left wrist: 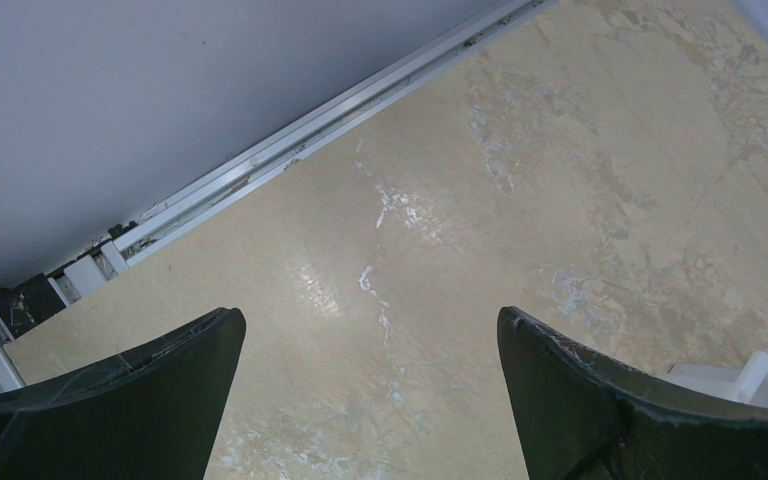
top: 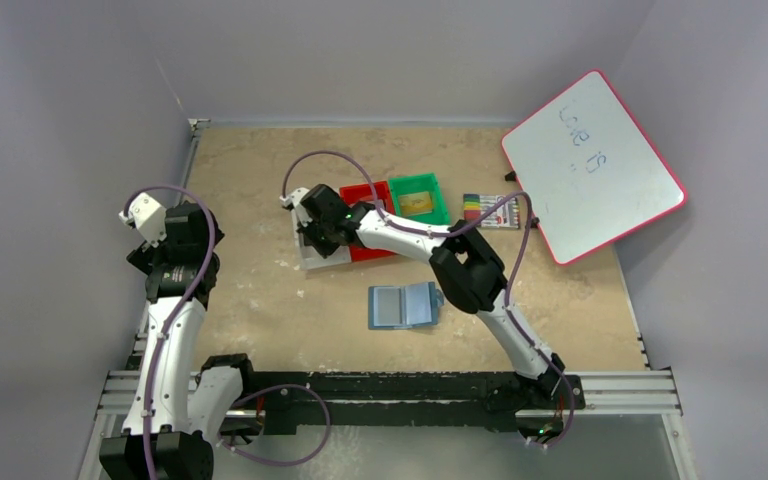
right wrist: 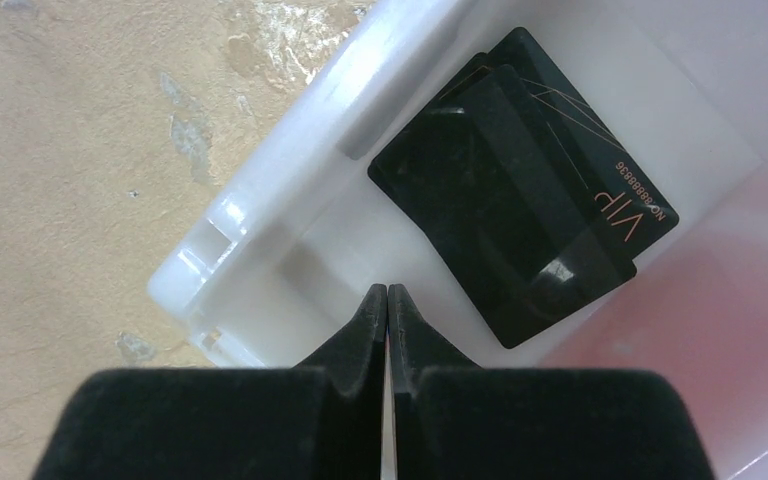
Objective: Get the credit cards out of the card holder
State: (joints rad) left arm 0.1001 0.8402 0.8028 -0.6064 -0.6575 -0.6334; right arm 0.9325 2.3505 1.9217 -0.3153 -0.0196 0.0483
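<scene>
Your right jaws are hanging over the near corner of the white bin (right wrist: 260, 220), pressed together and gripping nothing. At least three black cards (right wrist: 520, 200) are lying overlapped on that bin's floor, just beyond the tips, one showing gold "VIP" lettering. The card holder (top: 405, 305) is lying open on the counter (top: 260, 300), beside the right arm's elbow and apart from the bin. A red bin (top: 365, 195) and a green bin (top: 415, 198) are sitting to the right of the white one. Your left jaws are standing wide apart above bare counter on the left side, touching nothing.
</scene>
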